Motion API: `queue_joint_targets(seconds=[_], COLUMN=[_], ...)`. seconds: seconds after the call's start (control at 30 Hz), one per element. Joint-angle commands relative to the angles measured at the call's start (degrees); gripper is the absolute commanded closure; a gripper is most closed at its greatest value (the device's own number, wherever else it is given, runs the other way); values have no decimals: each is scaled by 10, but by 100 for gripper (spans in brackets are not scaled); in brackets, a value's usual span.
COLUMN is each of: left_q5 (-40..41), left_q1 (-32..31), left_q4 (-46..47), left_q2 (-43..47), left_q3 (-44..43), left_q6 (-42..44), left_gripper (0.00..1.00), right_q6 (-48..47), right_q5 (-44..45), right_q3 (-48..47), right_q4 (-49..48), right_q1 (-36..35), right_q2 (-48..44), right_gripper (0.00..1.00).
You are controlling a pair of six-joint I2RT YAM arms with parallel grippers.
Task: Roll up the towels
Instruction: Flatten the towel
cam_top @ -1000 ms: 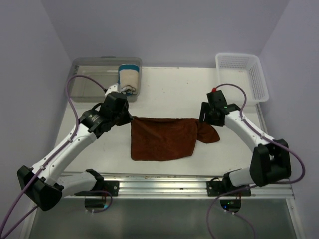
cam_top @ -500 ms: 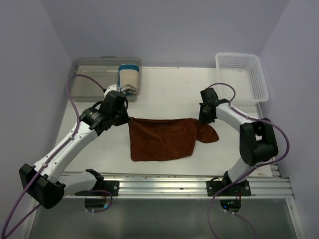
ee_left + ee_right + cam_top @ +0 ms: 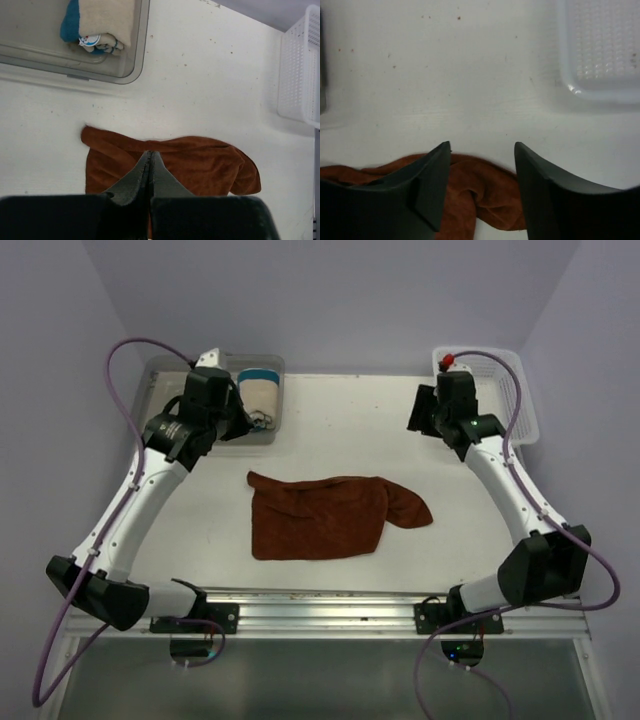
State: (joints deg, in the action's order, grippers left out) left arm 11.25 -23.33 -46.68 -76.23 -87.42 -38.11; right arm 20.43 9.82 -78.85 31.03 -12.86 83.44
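Observation:
The rust-brown towel [image 3: 320, 520] lies loosely folded on the table, its right end bunched into a lobe [image 3: 410, 510]. Neither gripper touches it. The cream towel with blue edges [image 3: 259, 393] sits rolled in the clear bin [image 3: 175, 418] at the back left. My left gripper [image 3: 238, 423] hovers high beside the bin. Its fingers are shut with nothing between them [image 3: 149, 153], and the brown towel [image 3: 200, 165] lies far below. My right gripper [image 3: 418, 412] hangs near the basket, open and empty [image 3: 482, 146], above the brown towel's bunched end [image 3: 487, 192].
A white mesh basket [image 3: 510, 390] stands at the back right, and it shows in the right wrist view as the basket [image 3: 600, 45]. The clear bin [image 3: 60, 50] holds the cream roll [image 3: 102, 20]. An aluminium rail [image 3: 320, 610] runs along the near edge.
Both grippers have let go of the brown towel's far corners and risen back toward the bin and basket. The towel has dropped flat and shifted slightly left. The right jaws opened.

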Motion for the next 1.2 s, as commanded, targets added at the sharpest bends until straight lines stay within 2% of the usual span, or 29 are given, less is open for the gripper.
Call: queue_joint_targets(seconds=[0.0,0.1,0.27,0.33,0.37,0.57,0.7,0.77,0.97,1.17], left_q5=[-37,-41,-26,-18,-23,-18,-20,-10,-46,-81], left_q1=[0,2,4,6,7,18,32,38,86,86], left_q4=[18,19,11,18,22,74,118,124,178,196], left_q2=[5,13,22,17,12,-64,-108,-123,-197,-245], left_q3=[29,55,88,128,144,239,251,250,249,232], left_q6=[21,21,25,23,22,-10,-15,-14,-6,-2], left_gripper=[100,100,100,100,86,38,33,27,27,39], right_q6=[-1,6,19,22,26,26,21,18,29,41], right_q5=[-40,-30,-3,-3,-2,-11,-14,-10,-16,-20], right_q3=[103,146,213,241,248,267,273,278,308,331], right_q4=[21,17,9,-2,-4,7,19,26,11,3], right_q1=[-8,-22,-25,-25,-25,-25,-26,-25,-25,-25], right_q2=[23,32,19,9,4,-27,-53,-58,-57,-66], right_gripper=[36,29,28,28,28,28,28,28,28,28])
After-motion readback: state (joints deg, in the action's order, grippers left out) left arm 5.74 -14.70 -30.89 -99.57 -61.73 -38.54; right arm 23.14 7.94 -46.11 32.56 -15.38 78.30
